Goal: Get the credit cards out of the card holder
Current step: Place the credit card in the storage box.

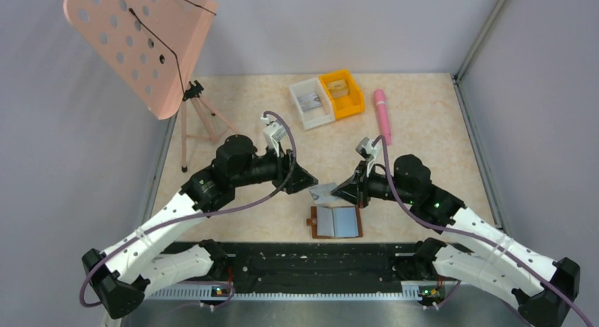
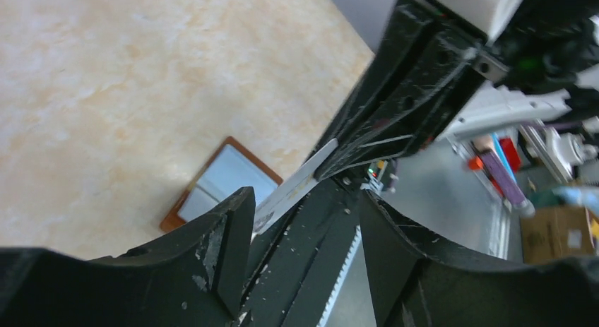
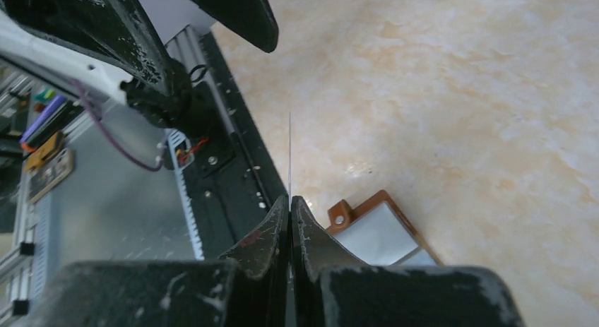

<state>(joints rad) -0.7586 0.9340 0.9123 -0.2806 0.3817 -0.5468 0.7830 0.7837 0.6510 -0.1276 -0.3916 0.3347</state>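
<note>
The right gripper (image 3: 290, 203) has its jaws pinched tight on a thin pale card (image 3: 289, 157). Its own wrist camera sees the card edge-on, as a fine line standing up out of the fingertips. From above, the card (image 1: 323, 193) sticks out of the gripper toward the left arm, held clear of the table (image 1: 424, 150). The left gripper (image 2: 305, 207) faces it from the other side with its jaws spread wide. The free end of the card (image 2: 297, 186) reaches into that gap, close to one of the fingers (image 2: 219, 246), but whether it touches cannot be told. Just under the two grippers, near the front edge of the table, the brown wallet (image 1: 335, 222) lies open and flat. Its pale blue-grey inner pockets face up and its little clasp tab sticks out on the left side. Whether more cards sit in those pockets cannot be told. Well apart at the back of the table, a white bin (image 1: 311, 104) and an orange bin (image 1: 342, 94) stand touching side by side. A pink pen (image 1: 382, 116) lies just to their right. A pink perforated stand (image 1: 134, 44) rises at the far left corner.
</note>
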